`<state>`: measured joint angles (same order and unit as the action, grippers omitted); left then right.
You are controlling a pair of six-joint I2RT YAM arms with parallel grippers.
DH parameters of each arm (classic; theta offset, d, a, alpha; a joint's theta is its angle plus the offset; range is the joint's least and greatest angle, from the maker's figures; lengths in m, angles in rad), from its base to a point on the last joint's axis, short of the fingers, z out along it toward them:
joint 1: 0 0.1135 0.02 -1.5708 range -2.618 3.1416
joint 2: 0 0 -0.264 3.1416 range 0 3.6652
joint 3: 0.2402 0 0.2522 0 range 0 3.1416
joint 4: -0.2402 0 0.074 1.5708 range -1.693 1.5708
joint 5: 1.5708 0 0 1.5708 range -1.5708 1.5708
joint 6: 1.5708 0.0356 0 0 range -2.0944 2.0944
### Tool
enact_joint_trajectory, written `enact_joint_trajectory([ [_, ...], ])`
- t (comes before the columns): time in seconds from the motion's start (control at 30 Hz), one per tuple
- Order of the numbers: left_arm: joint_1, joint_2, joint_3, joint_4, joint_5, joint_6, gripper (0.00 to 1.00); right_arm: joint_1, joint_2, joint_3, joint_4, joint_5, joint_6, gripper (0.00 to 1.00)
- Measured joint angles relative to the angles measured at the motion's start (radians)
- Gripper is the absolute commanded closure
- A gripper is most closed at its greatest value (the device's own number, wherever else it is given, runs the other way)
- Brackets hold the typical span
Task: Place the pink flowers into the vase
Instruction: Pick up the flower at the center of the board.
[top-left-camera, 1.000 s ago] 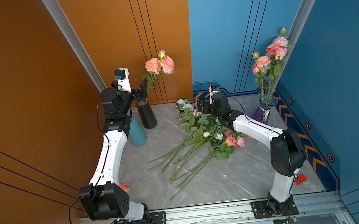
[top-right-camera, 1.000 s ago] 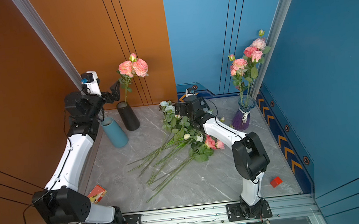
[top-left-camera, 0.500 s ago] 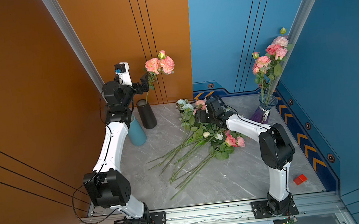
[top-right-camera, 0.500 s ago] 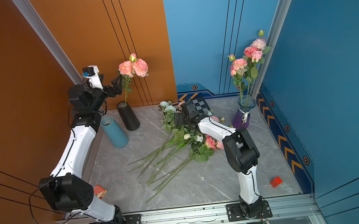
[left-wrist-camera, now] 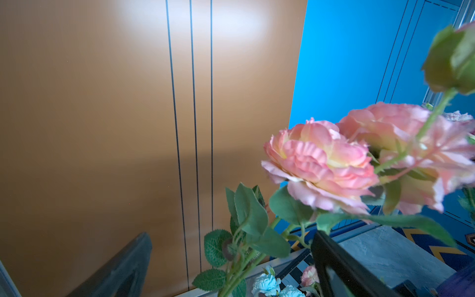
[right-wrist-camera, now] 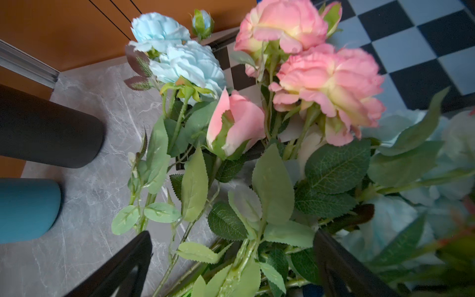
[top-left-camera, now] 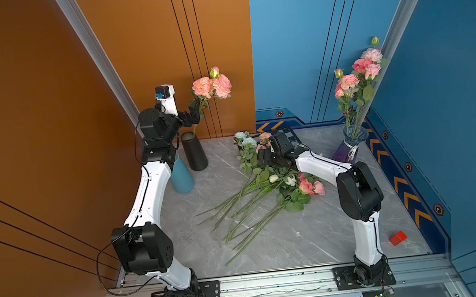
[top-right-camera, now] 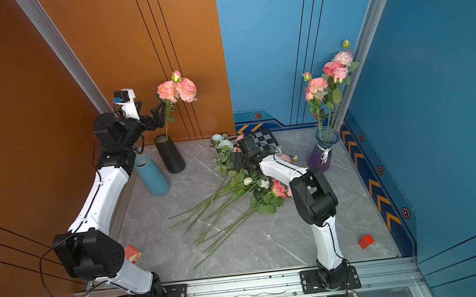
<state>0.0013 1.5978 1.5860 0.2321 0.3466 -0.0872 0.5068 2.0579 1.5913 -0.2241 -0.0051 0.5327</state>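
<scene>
Right wrist: right pincer (right-wrist-camera: 231,235) gapes over pink flowers (right-wrist-camera: 329,84) near the black vase (right-wrist-camera: 51,128), likely to clamp one; left pincer (left-wrist-camera: 231,235), also apart but out of this view, is just short of the stem (left-wrist-camera: 243,261) in that vase.

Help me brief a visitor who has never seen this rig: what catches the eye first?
The pink blooms standing tall in the black vase by the orange wall, the open left claw just short of their stem. Next, a fuller pink bunch in the glass vase against the blue wall. Between them a heap of loose flowers lies on the grey table, the open right claw over it.
</scene>
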Motion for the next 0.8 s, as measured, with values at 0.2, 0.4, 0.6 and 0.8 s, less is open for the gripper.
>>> enact_joint_trajectory([
  [0.2,-0.035,-0.028,-0.059,0.007,0.011,0.012,0.01,0.000,0.084,0.055,-0.032,-0.010,0.037,0.22],
  [0.4,-0.082,-0.062,-0.134,0.011,0.011,0.035,0.01,-0.002,0.157,0.143,-0.072,-0.018,0.055,0.35],
  [0.6,-0.109,-0.075,-0.169,0.011,0.010,0.048,0.02,-0.002,0.172,0.171,-0.089,-0.018,0.071,0.56],
  [0.8,-0.140,-0.085,-0.206,0.013,0.005,0.066,0.01,-0.003,0.172,0.173,-0.092,-0.018,0.075,0.77],
])
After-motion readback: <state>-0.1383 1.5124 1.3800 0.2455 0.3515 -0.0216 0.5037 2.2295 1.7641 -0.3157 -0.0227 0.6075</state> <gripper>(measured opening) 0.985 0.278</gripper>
